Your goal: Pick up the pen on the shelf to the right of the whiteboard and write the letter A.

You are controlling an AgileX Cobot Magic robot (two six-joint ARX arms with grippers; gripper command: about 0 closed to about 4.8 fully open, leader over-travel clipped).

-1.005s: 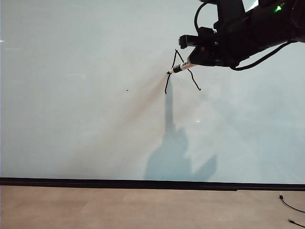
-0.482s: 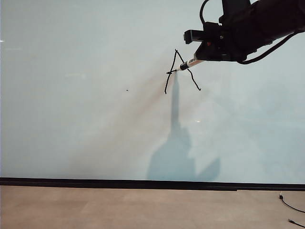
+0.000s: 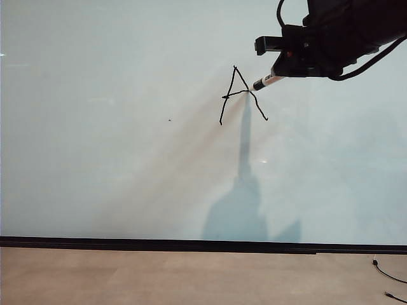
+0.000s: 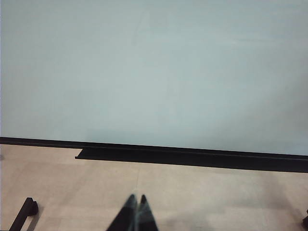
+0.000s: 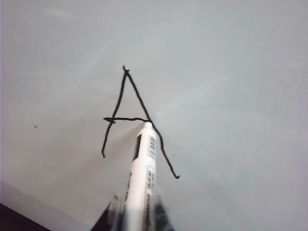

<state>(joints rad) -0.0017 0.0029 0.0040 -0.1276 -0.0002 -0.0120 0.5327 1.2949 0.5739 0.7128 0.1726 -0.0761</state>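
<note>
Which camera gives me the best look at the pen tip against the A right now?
The right wrist view: the pen, held in the shut right gripper, stands large in the picture, tip at the crossbar of the letter A. The exterior view shows the pen small, from the side. The left wrist view shows only its shut left gripper, no pen.

Left gripper (image 4: 136, 211): low over the floor, near the camera, its two dark fingertips (image 4: 129, 208) pressed together with nothing between them.
Whiteboard (image 4: 154, 67): a broad, pale grey-white, glossy surface beyond the gripper, filling the far part of the scene; bare where it shows.
Black strip (image 4: 38, 141): runs along the whiteboard's lower edge.
Black shelf (image 4: 192, 156): a long dark ledge just under the strip, from left of centre out to the right.
Floor (image 4: 216, 197): light beige, between gripper and whiteboard.
Black bar (image 4: 24, 213): at the near left, on the floor.
</note>
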